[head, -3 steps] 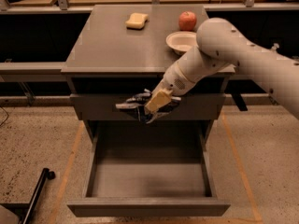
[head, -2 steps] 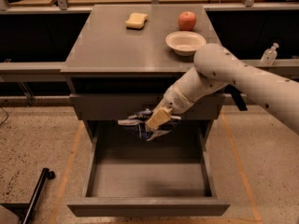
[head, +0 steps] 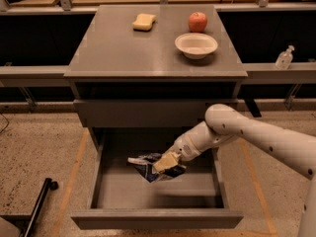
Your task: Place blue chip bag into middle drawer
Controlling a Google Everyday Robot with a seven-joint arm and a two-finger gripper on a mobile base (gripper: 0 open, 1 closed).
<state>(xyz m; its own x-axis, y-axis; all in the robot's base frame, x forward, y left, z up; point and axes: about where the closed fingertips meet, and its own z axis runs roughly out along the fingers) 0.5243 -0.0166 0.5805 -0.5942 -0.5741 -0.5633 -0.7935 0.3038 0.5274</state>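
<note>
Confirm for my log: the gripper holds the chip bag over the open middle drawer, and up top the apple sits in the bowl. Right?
Not quite. The camera view shows the apple on the cabinet top behind the bowl, not in it. The rest stands: the gripper holds the chip bag over the open middle drawer.

Dim, warm light from above. The flat grey table (head: pixel 123 48) is brightest, with a soft sheen; the shallow white bowl (head: pixel 196 45) casts a short shadow. Lower down, the gripper (head: pixel 164 163), clamped on the crinkly navy-blue foil chip bag (head: pixel 143 168) over the open grey drawer (head: pixel 158 217), sits in shade.
</note>
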